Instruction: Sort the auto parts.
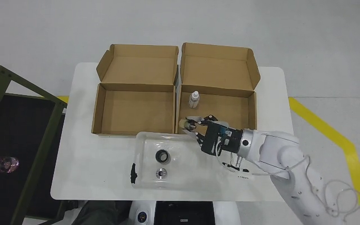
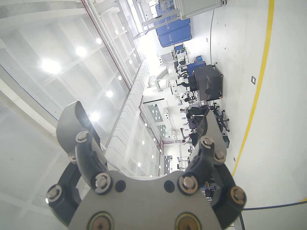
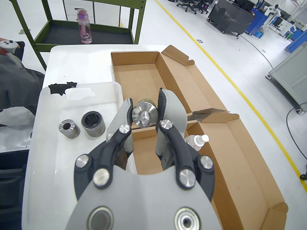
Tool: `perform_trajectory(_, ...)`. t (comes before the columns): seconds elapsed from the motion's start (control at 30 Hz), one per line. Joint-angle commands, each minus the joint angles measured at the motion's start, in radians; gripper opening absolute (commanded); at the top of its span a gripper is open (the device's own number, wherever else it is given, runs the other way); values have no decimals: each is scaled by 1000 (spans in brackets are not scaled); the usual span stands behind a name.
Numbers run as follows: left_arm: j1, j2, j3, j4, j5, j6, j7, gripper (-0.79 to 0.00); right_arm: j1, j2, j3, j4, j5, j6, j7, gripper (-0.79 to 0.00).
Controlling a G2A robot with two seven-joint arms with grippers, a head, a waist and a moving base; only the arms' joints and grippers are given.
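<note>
The right hand [image 3: 145, 107] pinches a metal cylinder [image 3: 144, 117] over the near wall of the right box [image 3: 239, 149], where it meets the tray [image 3: 48, 168]. A bearing [image 3: 93, 123] and a slotted plug [image 3: 69, 128] stand in the tray, and a bottle [image 3: 195, 141] in the box. The left hand [image 2: 144, 125] is spread, aimed out across the room.

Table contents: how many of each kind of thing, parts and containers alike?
Metal parts: 3 (held part, slotted cylinder, bearing sleeve)
Spray bottle: 1
Cardboard boxes: 2 (empty box, bottle's box)
Clear tray: 1
Total: 7
</note>
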Motion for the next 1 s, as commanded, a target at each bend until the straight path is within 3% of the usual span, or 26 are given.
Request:
perform_trajectory(0.0,0,0,0,0,0,0,0,0,8,0,1,22,18,9,30,-785)
perform_trajectory(0.97,0,0,0,0,0,0,0,0,268,-22,-74,400,147,22,267,-785)
